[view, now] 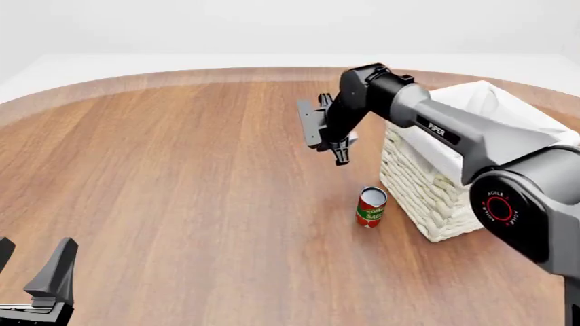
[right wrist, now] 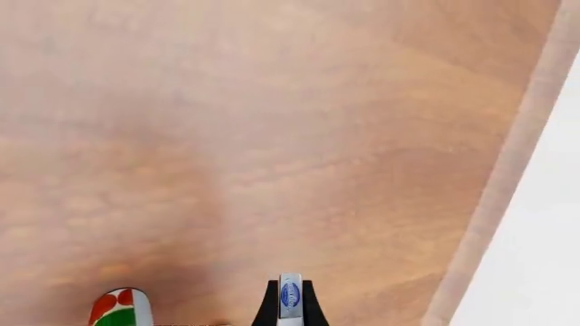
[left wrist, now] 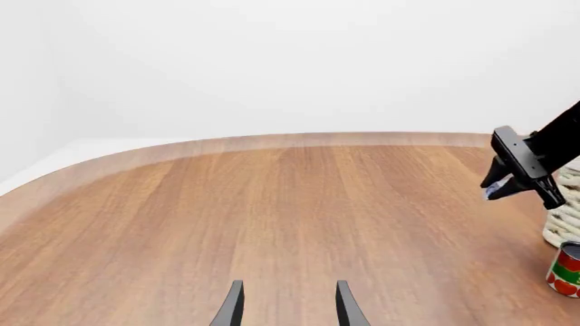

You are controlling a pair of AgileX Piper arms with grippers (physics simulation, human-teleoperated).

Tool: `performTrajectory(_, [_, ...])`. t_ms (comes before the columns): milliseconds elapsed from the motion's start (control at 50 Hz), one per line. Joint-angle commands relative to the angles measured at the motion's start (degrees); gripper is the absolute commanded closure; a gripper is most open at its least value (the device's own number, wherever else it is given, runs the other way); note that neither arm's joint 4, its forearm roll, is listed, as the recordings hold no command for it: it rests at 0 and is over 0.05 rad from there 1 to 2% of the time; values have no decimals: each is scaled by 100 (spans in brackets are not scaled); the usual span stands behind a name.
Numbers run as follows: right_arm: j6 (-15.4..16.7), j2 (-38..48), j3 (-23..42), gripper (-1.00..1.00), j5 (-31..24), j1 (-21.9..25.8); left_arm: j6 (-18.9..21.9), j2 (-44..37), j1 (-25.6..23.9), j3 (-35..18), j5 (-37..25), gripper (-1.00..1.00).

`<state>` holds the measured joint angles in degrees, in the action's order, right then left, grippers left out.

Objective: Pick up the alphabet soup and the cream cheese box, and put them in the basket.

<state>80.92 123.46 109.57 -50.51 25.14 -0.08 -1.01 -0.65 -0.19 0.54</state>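
Note:
My right gripper (view: 339, 151) hangs above the table, just left of the basket (view: 426, 197), and is shut on the cream cheese box (right wrist: 290, 297), a thin light blue and white slab pinched between the fingers. The left wrist view shows that gripper (left wrist: 507, 187) with a bluish sliver of the box (left wrist: 493, 192) in front of the basket (left wrist: 566, 217). The basket is woven cream wicker with a white liner. My left gripper (view: 32, 263) sits low at the near left, open and empty (left wrist: 290, 302). The alphabet soup is out of view.
A red and green labelled can (view: 370, 207) stands upright on the wooden table just left of the basket's near corner; it also shows in both wrist views (left wrist: 566, 270) (right wrist: 118, 309). The table's curved far edge (view: 181, 73) borders white floor.

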Motion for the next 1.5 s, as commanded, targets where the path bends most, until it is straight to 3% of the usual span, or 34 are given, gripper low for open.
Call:
performTrajectory(20, [-221, -627, -187, 100, 333, 9, 1, 0, -3, 1, 1, -100])
performTrajectory(140, [-397, -738, 48, 100, 356, -25, -1, 0, -5, 1, 1, -100])
performTrajectory(240, [-541, -944, -118, 100, 325, 15, 1, 2, -4, 1, 0, -100])
performTrajectory(360, [-1149, -1172, 151, 100, 274, 227, 0, 3, -4, 1, 0, -100])
performTrajectory(480, [-1461, -1330, 447, 100, 348, 214, 1, 2, -4, 1, 0, -100])
performTrajectory(500, [-1625, -1337, 622, 100, 298, 241, 1, 1, -3, 1, 0, -100])
performTrajectory(560, [-1642, -1442, 606, 100, 434, 166, -1, 0, -3, 1, 1, -100])
performTrajectory(600, [-1862, -1471, 838, 100, 423, 146, -1, 1, -3, 1, 0, -100])
performTrajectory(740, [-2122, -1683, 565, 100, 613, -6, -1, 0, -3, 1, 1, -100])
performTrajectory(900, [-2948, -1812, 581, 100, 925, -227, 0, 1, -3, 1, 0, -100])
performTrajectory(1100, [-3552, -2145, -81, 100, 1754, -507, 0, 3, -4, 1, 0, -100])
performTrajectory(1180, [-4073, -2217, 25, 100, 1993, -646, -1, -1, -3, 1, 1, -100])
performTrajectory(1300, [-4493, -2427, -407, 100, 2418, -712, 1, 3, -3, 1, 0, -100])
performTrajectory(1320, [-4417, -2468, -579, 100, 2504, -708, -1, 0, -2, 1, 1, -100])
performTrajectory(1380, [-4782, -2603, -734, 100, 2747, -807, 0, 4, -3, 1, 0, -100])
performTrajectory(1500, [-5186, -2858, -1106, 100, 3170, -848, 0, 1, -4, 1, 1, -100])
